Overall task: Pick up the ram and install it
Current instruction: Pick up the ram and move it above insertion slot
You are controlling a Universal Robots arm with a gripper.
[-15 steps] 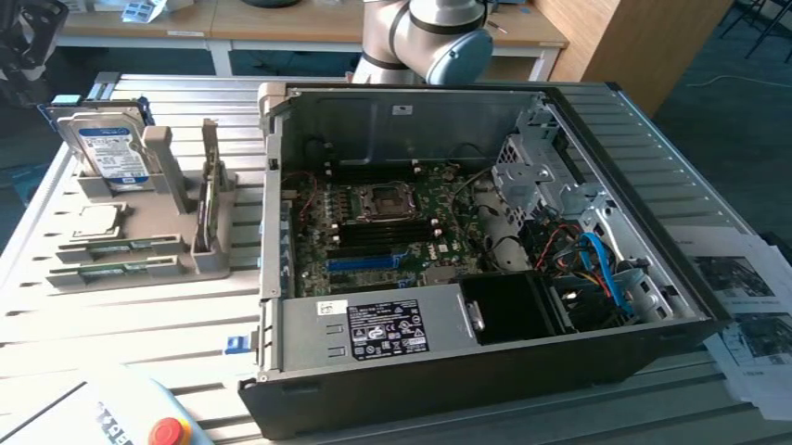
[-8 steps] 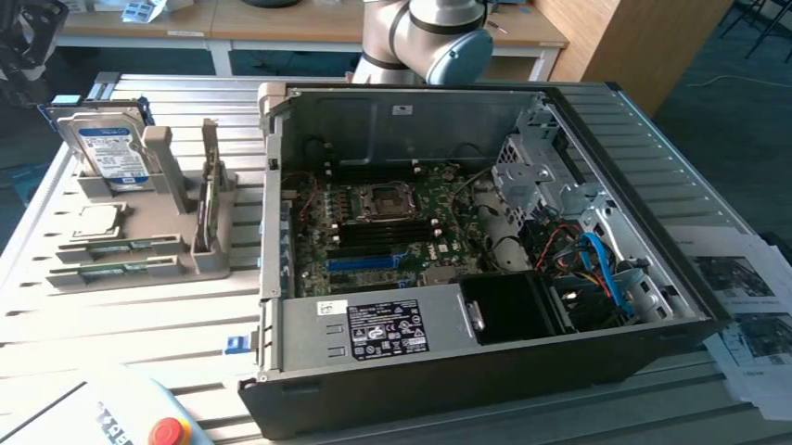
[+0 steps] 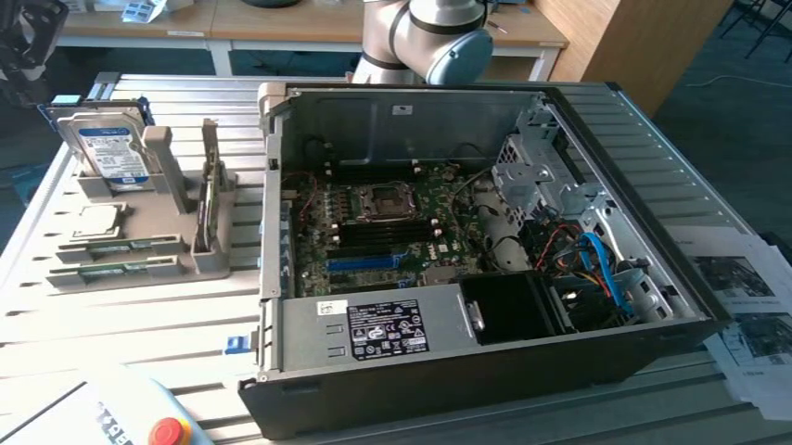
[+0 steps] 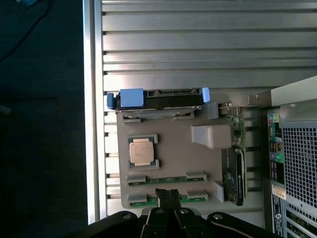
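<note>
Slatted table (image 4: 173,49) | tray (image 4: 173,156): 2 ram sticks (image 4: 166,178), 1 hard drive (image 4: 158,97), 1 CPU (image 4: 143,151) | gripper (image 4: 167,194) closed, nothing held

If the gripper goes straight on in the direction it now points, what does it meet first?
Most likely the ram lying at the edge of the grey tray: the shut gripper hangs right over it, though depth is unclear.

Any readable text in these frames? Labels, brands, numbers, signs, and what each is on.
No text can be read; every print is too small or blurred:
Black power supply label: print too small.
White sticker beside it: too small.
Case wall sticker: too small.
Hard drive label, blue-white: blurred.
Printed sheets, the exterior view's right: unreadable.
Black marks by the red button: cut off, unreadable.
</note>
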